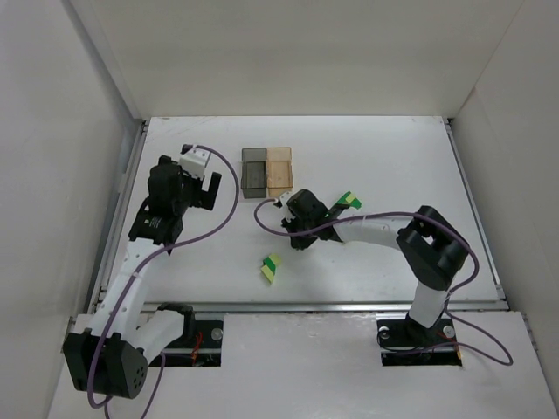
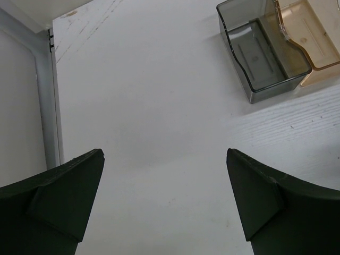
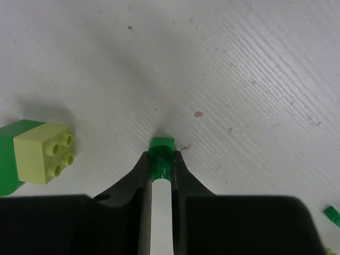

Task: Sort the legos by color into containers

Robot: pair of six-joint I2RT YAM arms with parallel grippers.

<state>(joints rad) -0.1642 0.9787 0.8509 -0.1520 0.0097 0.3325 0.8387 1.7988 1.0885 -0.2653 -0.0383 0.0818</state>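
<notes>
From above, the left gripper [image 1: 208, 190] hangs over bare table [image 1: 393, 157] just left of the containers: the smoky grey box [image 1: 253, 170] and the amber box [image 1: 279, 169], joined side by side. That looks like a waiting post that leaves the boxes open to the other arm. The right gripper [image 1: 293, 223] is low on the table, just in front of the boxes. One green-and-yellow lego cluster [image 1: 349, 201] lies beside its wrist and another [image 1: 271, 268] lies nearer the bases.

The left wrist camera shows its fingers [image 2: 64, 186] spread wide with nothing between them. Both boxes sit ahead and to the right, and both appear empty.

In the right wrist camera the jaws are pinched nearly together on a small green brick [image 3: 161, 144], gripped by its side faces. The brick's tip pokes past the fingertips, at or just above the table; which one is unclear. A narrow pinch suits so tiny a piece. A yellow brick joined to a green one [image 3: 40, 154] lies apart to the left, untouched, and a green sliver [image 3: 332, 215] shows at the right edge. Sorting seems barely begun.
</notes>
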